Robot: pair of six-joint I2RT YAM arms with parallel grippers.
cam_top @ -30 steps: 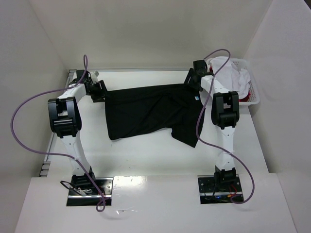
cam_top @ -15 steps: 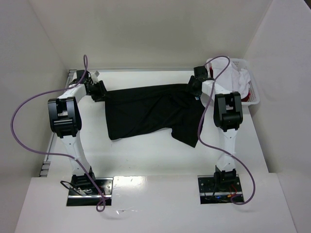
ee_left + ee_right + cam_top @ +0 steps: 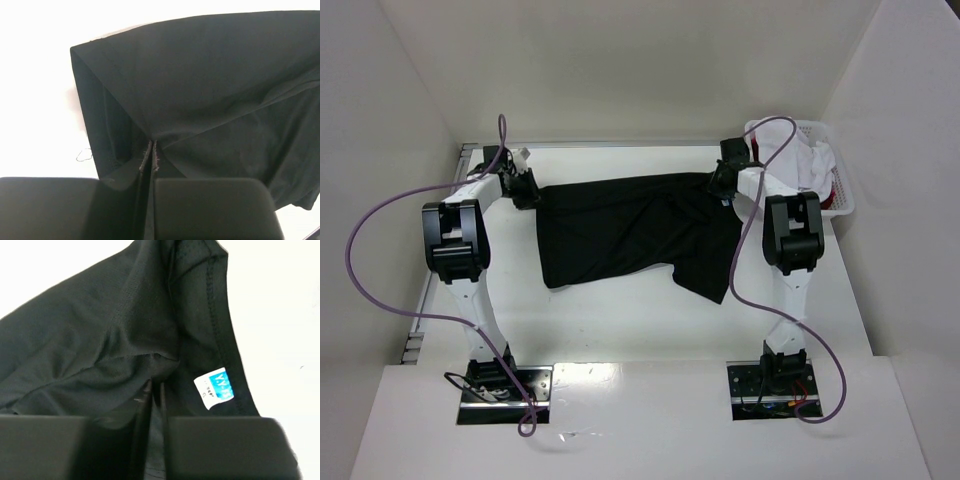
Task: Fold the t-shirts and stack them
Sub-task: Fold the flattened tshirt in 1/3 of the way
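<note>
both pinch black t-shirt (image 3: 620,230): left tool (image 3: 151,150), right tool (image 3: 156,390); blue-white tag (image 3: 214,388) beside right tool, print blurred

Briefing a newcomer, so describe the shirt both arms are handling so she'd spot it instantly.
Across the far half of the white table lies the black t-shirt, its far corners pinched by the left claw and right claw. Unlike the white and red shirts heaped in the far-right basket, it is plain black and spread out.

On the black t-shirt (image 3: 90,340) you cannot read the small print of the label (image 3: 215,388). The right arm (image 3: 790,235) hides part of the basket (image 3: 844,200) at the far right corner of the table (image 3: 620,320).
</note>
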